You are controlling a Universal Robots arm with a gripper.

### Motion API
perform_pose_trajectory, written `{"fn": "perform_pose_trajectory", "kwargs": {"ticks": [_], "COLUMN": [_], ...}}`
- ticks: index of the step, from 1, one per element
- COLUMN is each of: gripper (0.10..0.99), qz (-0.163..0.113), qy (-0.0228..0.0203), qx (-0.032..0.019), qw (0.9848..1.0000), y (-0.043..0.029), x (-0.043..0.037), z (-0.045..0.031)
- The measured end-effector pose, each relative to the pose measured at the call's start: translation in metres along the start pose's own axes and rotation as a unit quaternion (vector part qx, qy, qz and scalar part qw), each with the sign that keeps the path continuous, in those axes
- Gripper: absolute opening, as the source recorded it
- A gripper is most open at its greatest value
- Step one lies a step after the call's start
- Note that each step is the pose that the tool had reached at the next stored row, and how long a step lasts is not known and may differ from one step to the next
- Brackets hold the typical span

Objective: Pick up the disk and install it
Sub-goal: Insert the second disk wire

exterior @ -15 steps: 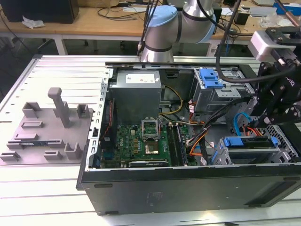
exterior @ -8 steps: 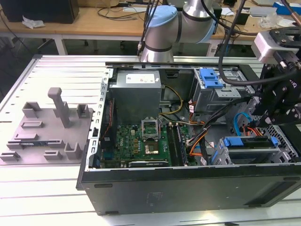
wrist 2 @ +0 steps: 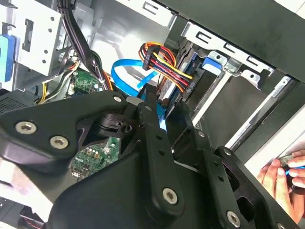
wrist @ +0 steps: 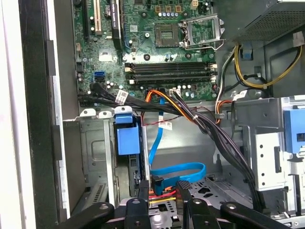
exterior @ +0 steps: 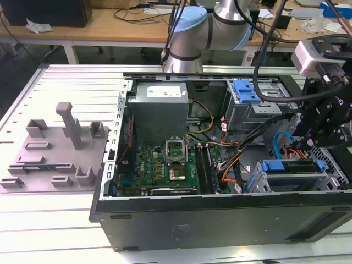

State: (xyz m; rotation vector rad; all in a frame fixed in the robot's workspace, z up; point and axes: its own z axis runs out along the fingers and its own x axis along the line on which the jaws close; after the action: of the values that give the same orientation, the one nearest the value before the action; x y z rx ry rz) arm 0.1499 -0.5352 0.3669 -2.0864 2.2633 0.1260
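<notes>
We are looking at a robotics or electronics lab. An opened desktop computer case [exterior: 220,220] is lying on a slotted metal bench [exterior: 71,77], its motherboard [exterior: 165,168] and wiring showing, beside a grey fixture plate [exterior: 55,151] of pegs and blocks. A Universal Robots arm [exterior: 203,30] is reaching over it. Behind, wooden benches [exterior: 110,25] are carrying cables and equipment. A person's hand [wrist 2: 281,179] is showing at the case's edge.

One wide camera, two riding close on my arm.

My exterior view looks down across the open computer case [exterior: 220,165]; both wrist views sit close inside it, sharing the blue cable [wrist 2: 125,71] [wrist: 178,169].
</notes>
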Motion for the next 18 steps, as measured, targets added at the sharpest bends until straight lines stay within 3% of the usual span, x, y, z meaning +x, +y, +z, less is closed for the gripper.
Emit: {"fn": "perform_pose_trajectory", "kwargs": {"ticks": [15, 18], "gripper": [0.361, 0.282], "qz": [0.003, 0.004], "qy": [-0.0008, 0.0011], "qx": [-0.0009, -0.0007], "qw": [1.0000, 1.0000], "y": [0.0015, 0.0015], "x": [0.0019, 0.0018], "z": [0.0040, 0.0040]}}
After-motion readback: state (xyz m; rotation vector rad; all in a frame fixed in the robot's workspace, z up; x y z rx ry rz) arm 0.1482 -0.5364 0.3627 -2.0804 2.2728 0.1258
